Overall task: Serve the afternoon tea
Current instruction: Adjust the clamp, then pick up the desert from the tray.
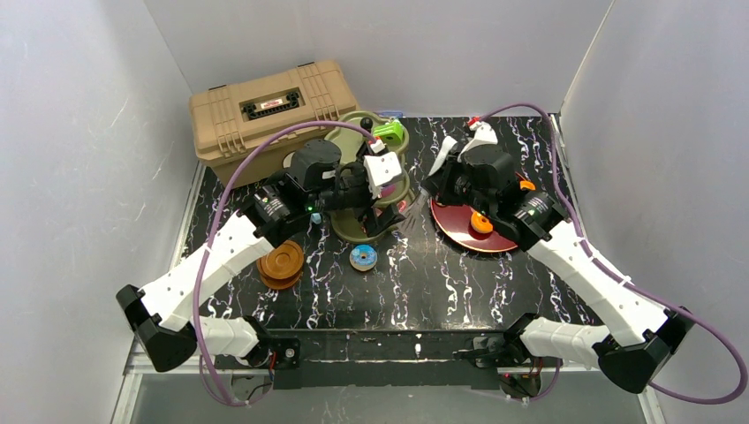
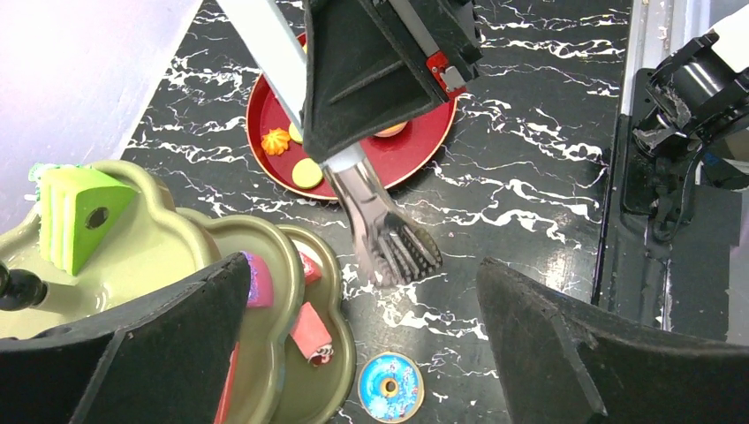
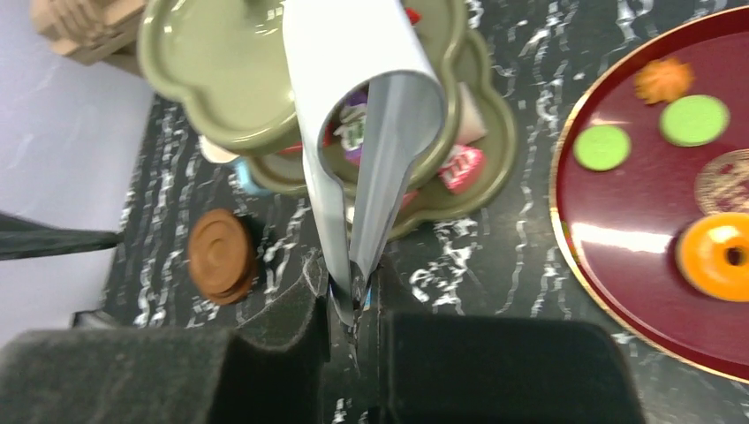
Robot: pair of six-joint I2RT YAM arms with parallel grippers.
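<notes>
The olive-green tiered stand (image 1: 351,132) stands at the back centre with a green cake wedge (image 1: 389,134) on its top tier. My left gripper (image 1: 384,196) hangs open over the stand's lower edge (image 2: 331,291), nothing between its fingers. A pink roll cake (image 2: 309,331) lies on the lowest tier, and a blue donut (image 2: 389,387) lies on the table beside it. My right gripper (image 3: 353,309) is shut on silver tongs (image 3: 371,150). Their ridged tips (image 2: 397,252) reach toward the stand, and I see nothing in them. Stacked brown saucers (image 1: 281,263) sit at the left.
A dark red tray (image 1: 459,231) right of the stand holds an orange donut (image 1: 481,223) and small green and orange cookies (image 3: 693,119). The tan toolbox (image 1: 265,106) stands at the back left against the wall. White walls close in three sides.
</notes>
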